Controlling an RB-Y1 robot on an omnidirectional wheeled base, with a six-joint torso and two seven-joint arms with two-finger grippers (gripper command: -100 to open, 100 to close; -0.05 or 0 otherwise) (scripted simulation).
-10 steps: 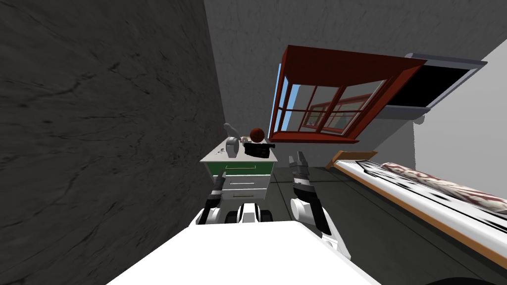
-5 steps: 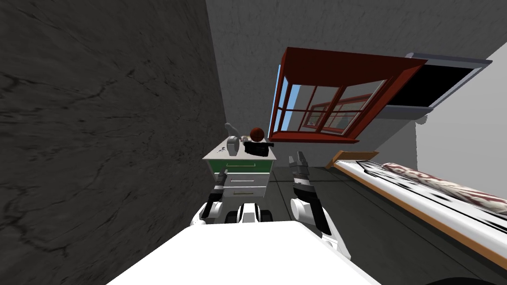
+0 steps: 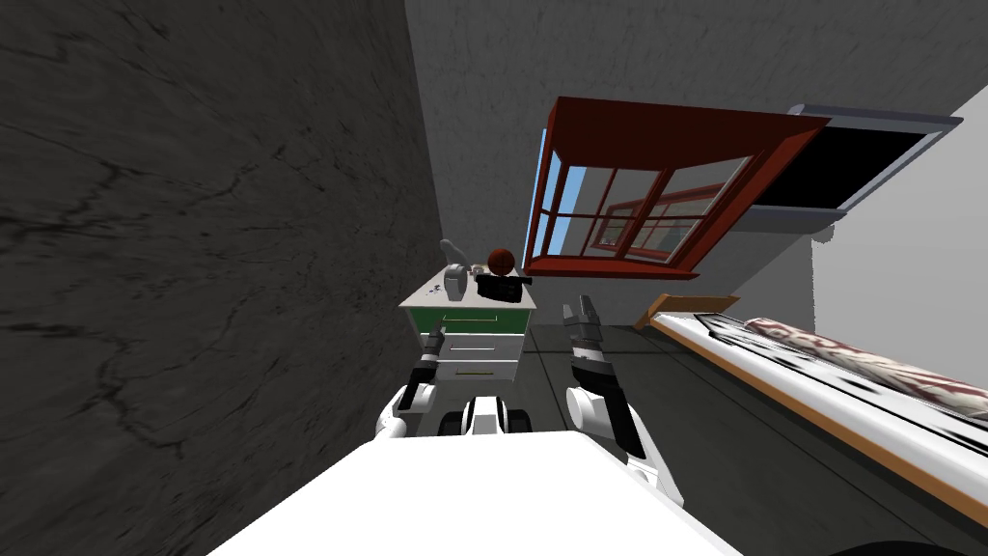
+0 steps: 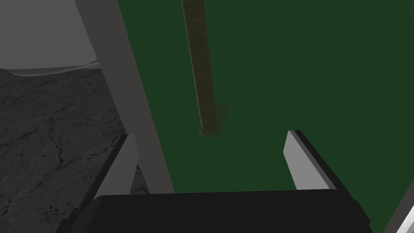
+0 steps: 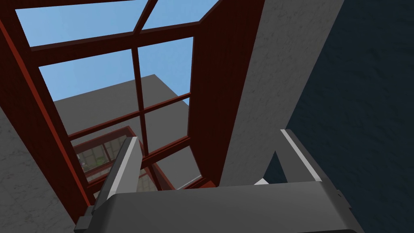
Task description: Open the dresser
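Dresser point(image 3: 470, 340) stands far ahead by the dark left wall, its three drawers shut, contents hidden. Over the last second the left gripper point(image 4: 211, 137) has reached in to the green top drawer point(image 4: 283, 60); its fingers are spread wide and empty, the brownish handle point(image 4: 202, 68) ending just ahead between them, seemingly untouched. A grasp looks to be next. On top sit a reddish ball point(image 3: 500, 261) and a black object point(image 3: 502, 287). The right gripper point(image 3: 580, 311) waits to the right, open and empty.
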